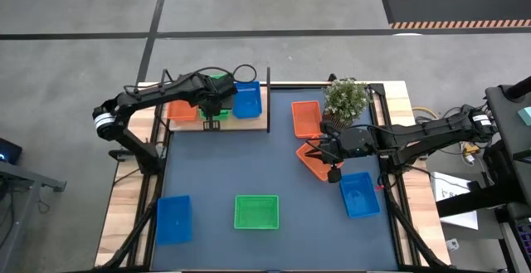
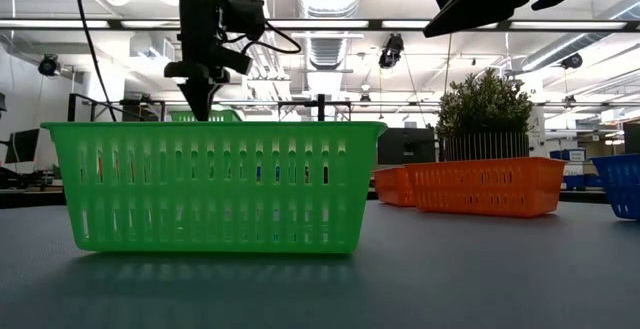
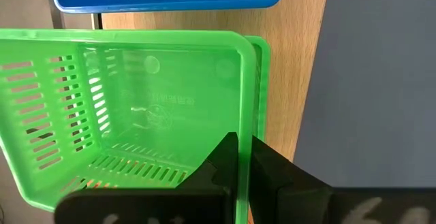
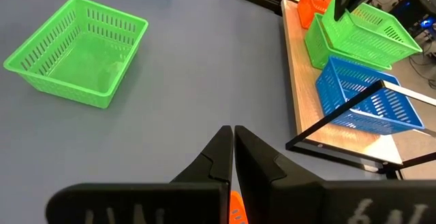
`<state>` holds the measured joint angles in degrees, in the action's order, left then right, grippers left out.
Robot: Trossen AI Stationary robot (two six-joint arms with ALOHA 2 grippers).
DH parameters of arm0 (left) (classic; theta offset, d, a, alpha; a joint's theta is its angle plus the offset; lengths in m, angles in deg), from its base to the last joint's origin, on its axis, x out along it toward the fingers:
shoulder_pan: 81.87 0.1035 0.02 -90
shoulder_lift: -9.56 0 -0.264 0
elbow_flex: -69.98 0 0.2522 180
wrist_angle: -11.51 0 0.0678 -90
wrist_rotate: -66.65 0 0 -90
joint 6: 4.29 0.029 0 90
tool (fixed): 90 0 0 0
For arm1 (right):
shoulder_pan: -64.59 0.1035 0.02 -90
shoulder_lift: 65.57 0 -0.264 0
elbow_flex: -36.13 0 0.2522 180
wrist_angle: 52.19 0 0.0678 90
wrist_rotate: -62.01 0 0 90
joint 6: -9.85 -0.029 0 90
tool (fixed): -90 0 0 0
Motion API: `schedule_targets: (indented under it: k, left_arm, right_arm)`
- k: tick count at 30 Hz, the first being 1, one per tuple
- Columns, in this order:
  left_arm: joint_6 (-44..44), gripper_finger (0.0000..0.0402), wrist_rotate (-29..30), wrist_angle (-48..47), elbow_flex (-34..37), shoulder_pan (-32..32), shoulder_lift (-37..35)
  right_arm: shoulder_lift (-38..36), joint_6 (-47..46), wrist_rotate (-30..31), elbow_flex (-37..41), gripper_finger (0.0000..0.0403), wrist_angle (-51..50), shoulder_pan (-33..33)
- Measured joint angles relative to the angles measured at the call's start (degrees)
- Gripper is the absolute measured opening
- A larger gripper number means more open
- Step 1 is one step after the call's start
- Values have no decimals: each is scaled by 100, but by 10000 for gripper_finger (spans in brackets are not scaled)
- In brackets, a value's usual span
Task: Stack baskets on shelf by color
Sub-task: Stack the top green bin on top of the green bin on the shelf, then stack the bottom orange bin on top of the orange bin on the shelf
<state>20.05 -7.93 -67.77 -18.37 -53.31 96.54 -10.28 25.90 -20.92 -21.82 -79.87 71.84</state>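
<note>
My left gripper (image 1: pixel 214 107) is over the wooden shelf (image 1: pixel 259 122) at the table's far left, shut on a green basket (image 3: pixel 136 115). That basket sits tilted over a second green basket (image 3: pixel 262 54) on the shelf. It stands between a red-orange basket (image 1: pixel 182 109) and a blue basket (image 1: pixel 247 99). My right gripper (image 4: pixel 232 137) is shut and empty, raised above a red-orange basket (image 1: pixel 315 163) that lies on the mat at the right. The shelf's baskets also show in the right wrist view (image 4: pixel 368 30). My left gripper holds the upper green basket by one wall's rim (image 3: pixel 242 125). One finger (image 3: pixel 218 163) is inside the basket and one (image 3: pixel 272 166) outside. The fingers come from above, pointing down. The basket is tilted, its low side in the green basket under it (image 4: pixel 319 43).
On the mat lie a green basket (image 1: pixel 255 212), a blue basket (image 1: pixel 173 218) at the near left, a blue basket (image 1: pixel 359 194) at the near right and two red-orange baskets (image 1: pixel 305 118). A potted plant (image 1: pixel 346 97) stands at the far right. A thin black post (image 1: pixel 268 99) stands at the shelf's right end.
</note>
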Motion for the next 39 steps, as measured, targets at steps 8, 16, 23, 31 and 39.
schedule_targets:
  k: [8,16,23,31,39]
  left_arm:
    - [-4,0,-10,-110,0,0,0]
    - [-155,0,-17,-94,0,0,0]
    - [-153,23,-28,-94,0,0,0]
    - [-133,85,-181,-96,-23,-7,-4]
    - [1,100,-345,172,-163,-15,-81]
  right_arm:
    - [0,-2,0,0,9,-2,0]
    - [0,-35,0,0,9,-4,0]
    - [0,-68,0,0,9,-51,0]
    - [0,-116,0,0,9,-63,0]
    - [0,-111,0,0,9,-67,0]
